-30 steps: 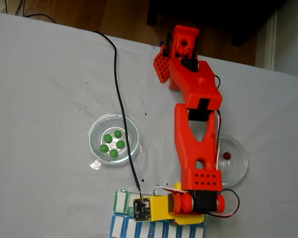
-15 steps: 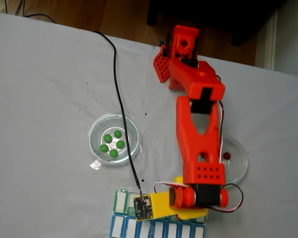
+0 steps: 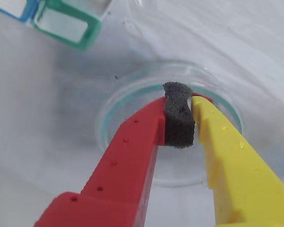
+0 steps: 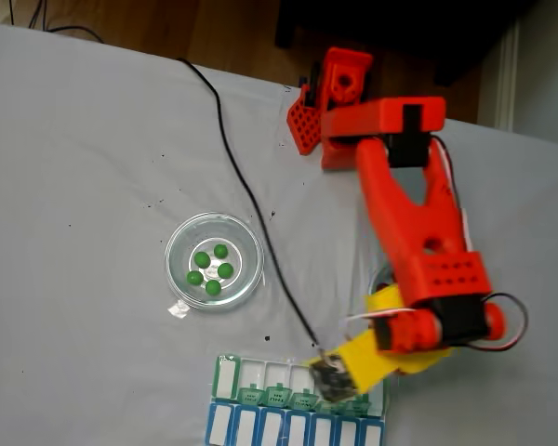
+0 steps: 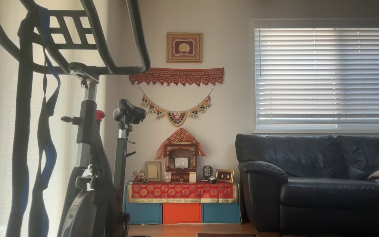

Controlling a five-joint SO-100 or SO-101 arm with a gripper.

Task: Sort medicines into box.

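The red-and-yellow two-finger pincer [image 3: 180,101] hangs over a round clear glass dish [image 3: 132,101] in the wrist view. Its tips are nearly together with a dark grey foam pad [image 3: 178,118] between them. A sliver of red peeks out beside the yellow fingertip, possibly a red pill, but whether the pincer is holding anything I cannot tell.

In the fixed view, the orange arm [image 4: 418,232] covers that dish. The rectangular pill organizer with white compartments, a green-lidded row and a blue row [image 4: 260,409] lies at the table's [image 4: 74,186] near edge, just beside the arm's wrist. Some of its green lids stand open; the compartments that show are too small to judge whether they hold pills.

Five glossy green round pills [image 4: 211,269] sit untouched in a second clear glass dish [image 4: 179,243], well apart from the arm. By my judgement the green half is still entirely to do, and the red half appears to be in hand.
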